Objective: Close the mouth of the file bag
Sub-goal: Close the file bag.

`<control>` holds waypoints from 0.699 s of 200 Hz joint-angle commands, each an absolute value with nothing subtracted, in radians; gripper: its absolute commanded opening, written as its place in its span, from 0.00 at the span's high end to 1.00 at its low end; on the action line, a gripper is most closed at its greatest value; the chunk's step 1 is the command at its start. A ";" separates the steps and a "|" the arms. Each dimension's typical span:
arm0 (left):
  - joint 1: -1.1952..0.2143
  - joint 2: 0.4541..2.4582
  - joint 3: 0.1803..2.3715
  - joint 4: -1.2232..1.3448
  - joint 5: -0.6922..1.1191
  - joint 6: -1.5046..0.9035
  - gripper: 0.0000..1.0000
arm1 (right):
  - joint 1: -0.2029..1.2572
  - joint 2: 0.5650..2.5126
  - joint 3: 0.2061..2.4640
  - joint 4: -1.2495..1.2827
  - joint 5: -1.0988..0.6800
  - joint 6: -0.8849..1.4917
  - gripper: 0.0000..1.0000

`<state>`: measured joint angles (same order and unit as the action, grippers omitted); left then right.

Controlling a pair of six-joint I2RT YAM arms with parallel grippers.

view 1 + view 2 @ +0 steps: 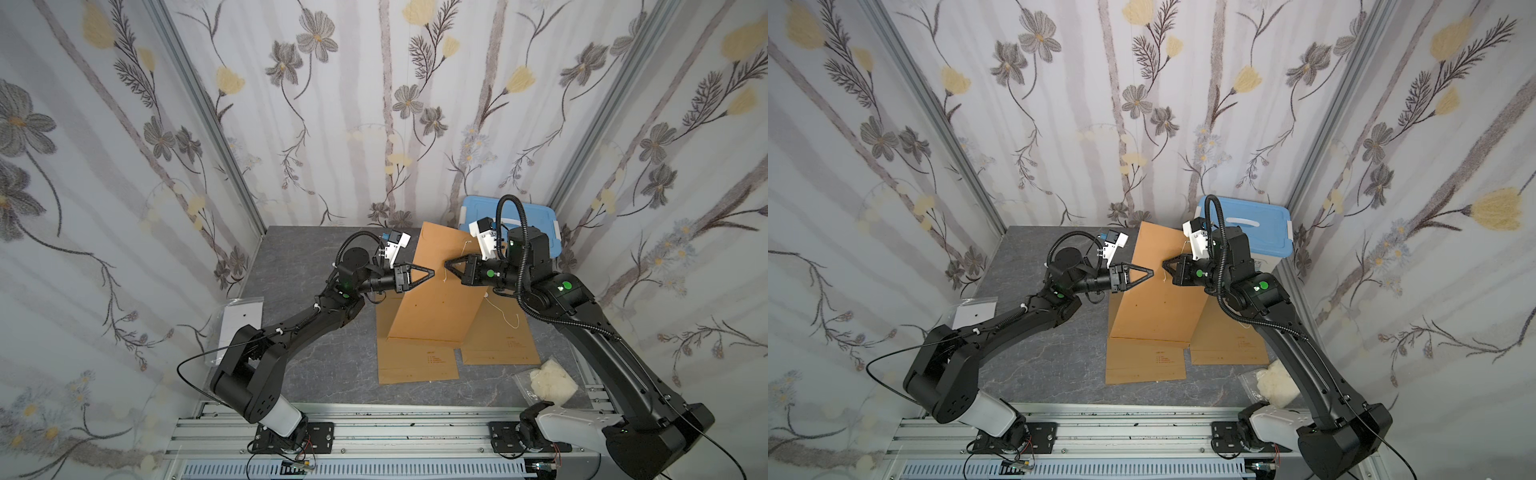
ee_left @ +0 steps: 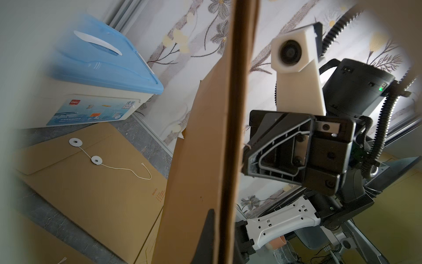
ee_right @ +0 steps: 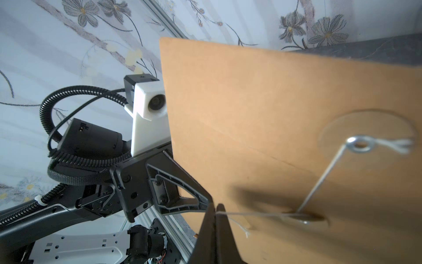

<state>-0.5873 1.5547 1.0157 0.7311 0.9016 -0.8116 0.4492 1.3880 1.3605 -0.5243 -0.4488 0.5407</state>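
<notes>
String (image 3: 251, 213), thin and white, was pinched between the right jaws, which were pressed fully together with only that thread between their tips. From the tips it ran taut to the lower disc (image 3: 306, 218) on the face of the file bag (image 3: 262, 102), then climbed to the eyelet of the upper disc (image 3: 360, 144). The right jaws stood just off the bag's face, clear of the paper itself.

The left jaws were closed narrow on the bag's opposite side edge. In the left wrist view the file bag (image 2: 205, 141) ran edge-on between them, with one dark finger (image 2: 209, 237) against the paper. The two sets of jaws pointed at each other across the bag, near but apart.

In both top views the file bag (image 1: 436, 303) (image 1: 1154, 307) stood raised and tilted over the middle of the surface (image 1: 316, 374). Its disc end was up toward the back wall and its lower edge was down over a second file bag (image 1: 415, 365), which lay flat. A third file bag (image 1: 498, 345) lay flat just beside that one on the right, with a loose string (image 1: 505, 316) trailing across it. A blue-lidded box (image 1: 532, 220) sat behind in the back right corner. A clear pouch (image 1: 552, 384) of white material lay at the front right, and a clear sleeve (image 1: 241, 320) holding white paper lay at the left edge.
</notes>
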 commanded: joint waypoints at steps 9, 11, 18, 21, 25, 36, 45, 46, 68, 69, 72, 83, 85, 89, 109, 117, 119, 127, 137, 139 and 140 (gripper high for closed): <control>-0.588 1.549 1.020 0.810 0.909 -0.832 1.00 | 0.453 1.406 1.369 -0.563 -0.444 0.527 1.00; -0.588 1.550 1.020 0.814 0.908 -0.834 1.00 | 0.453 1.407 1.367 -0.564 -0.444 0.527 1.00; -0.588 1.548 1.020 0.819 0.909 -0.837 1.00 | 0.451 1.409 1.364 -0.567 -0.443 0.524 1.00; -0.589 1.549 1.018 0.824 0.909 -0.840 1.00 | 0.449 1.410 1.362 -0.568 -0.444 0.523 1.00; -0.588 1.548 1.017 0.827 0.909 -0.843 1.00 | 0.446 1.411 1.359 -0.568 -0.445 0.522 1.00; -0.589 1.548 1.018 0.838 0.909 -0.851 1.00 | 0.434 1.413 1.344 -0.562 -0.457 0.522 1.00; -0.586 1.550 1.014 0.858 0.909 -0.866 1.00 | 0.419 1.413 1.334 -0.556 -0.474 0.524 1.00; -0.586 1.550 1.014 0.862 0.909 -0.867 1.00 | 0.418 1.413 1.335 -0.555 -0.475 0.525 1.00; -0.586 1.559 1.003 0.929 0.918 -0.913 1.00 | 0.383 1.405 1.300 -0.513 -0.527 0.531 1.00; -0.586 1.559 1.003 0.932 0.918 -0.915 1.00 | 0.382 1.404 1.299 -0.510 -0.529 0.530 1.00; -0.585 1.560 1.005 0.935 0.919 -0.918 1.00 | 0.378 1.403 1.297 -0.508 -0.532 0.530 0.99; -0.586 1.564 1.006 0.934 0.918 -0.918 1.00 | 0.372 1.395 1.295 -0.513 -0.536 0.516 0.86; -0.586 1.565 1.005 0.933 0.918 -0.917 1.00 | 0.371 1.393 1.296 -0.515 -0.538 0.513 0.85; -0.586 1.565 1.005 0.931 0.918 -0.916 1.00 | 0.370 1.390 1.298 -0.521 -0.540 0.503 0.82; -0.585 1.563 1.011 0.913 0.915 -0.903 1.00 | 0.366 1.358 1.290 -0.538 -0.532 0.478 0.72; -0.585 1.564 1.012 0.903 0.913 -0.896 1.00 | 0.361 1.341 1.281 -0.537 -0.529 0.475 0.70; -0.586 1.564 1.014 0.901 0.914 -0.895 1.00 | 0.359 1.338 1.279 -0.537 -0.527 0.475 0.70; -0.586 1.565 1.014 0.895 0.913 -0.893 1.00 | 0.352 1.324 1.271 -0.539 -0.527 0.473 0.69; -0.585 1.565 1.015 0.892 0.914 -0.890 1.00 | 0.342 1.309 1.262 -0.541 -0.531 0.467 0.66; -0.586 1.566 1.016 0.889 0.914 -0.889 1.00 | 0.340 1.305 1.260 -0.540 -0.533 0.467 0.66; -0.585 1.565 1.016 0.889 0.913 -0.889 1.00 | 0.339 1.304 1.259 -0.540 -0.533 0.466 0.66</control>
